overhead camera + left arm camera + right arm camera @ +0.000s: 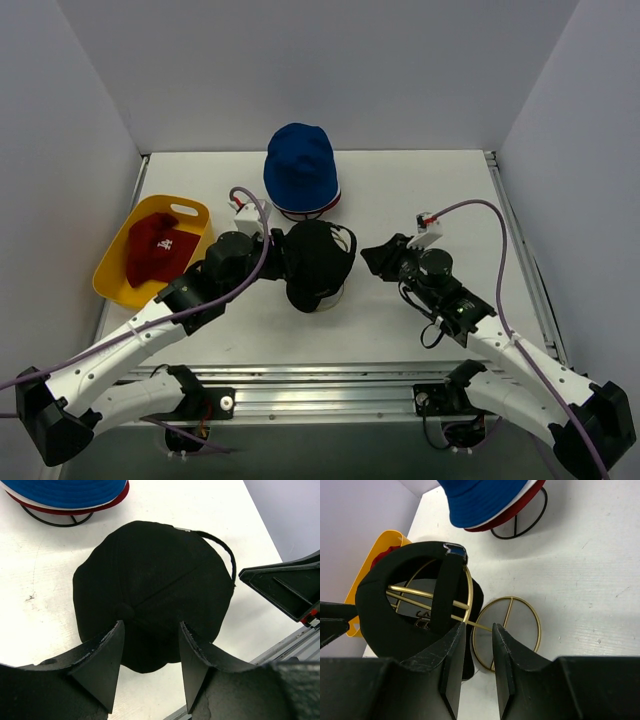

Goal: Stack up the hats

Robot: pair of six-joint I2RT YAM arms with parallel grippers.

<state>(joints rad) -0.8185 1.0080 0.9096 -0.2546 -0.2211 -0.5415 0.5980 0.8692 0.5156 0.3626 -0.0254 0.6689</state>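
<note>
A black cap [318, 265] rests crown toward my left side on a tilted gold wire frame [427, 594] mid-table. My left gripper [288, 252] hovers just over its crown [150, 580], jaws open [151, 626] and holding nothing. My right gripper [372, 258] stands a little to the cap's right, its jaws narrowly open [478, 626] and empty, looking into the cap's open back and strap [445, 580]. At the back, a blue hat [300, 165] tops a stack with a white and a dark red brim [520, 510] beneath. A red cap [152, 250] lies in the yellow tub [200, 225].
The hat stack sits on a black wire stand [525, 527]. The gold frame's round base ring [512, 598] lies flat on the table just right of the black cap. The yellow tub is at the table's left edge. Grey walls close in on three sides.
</note>
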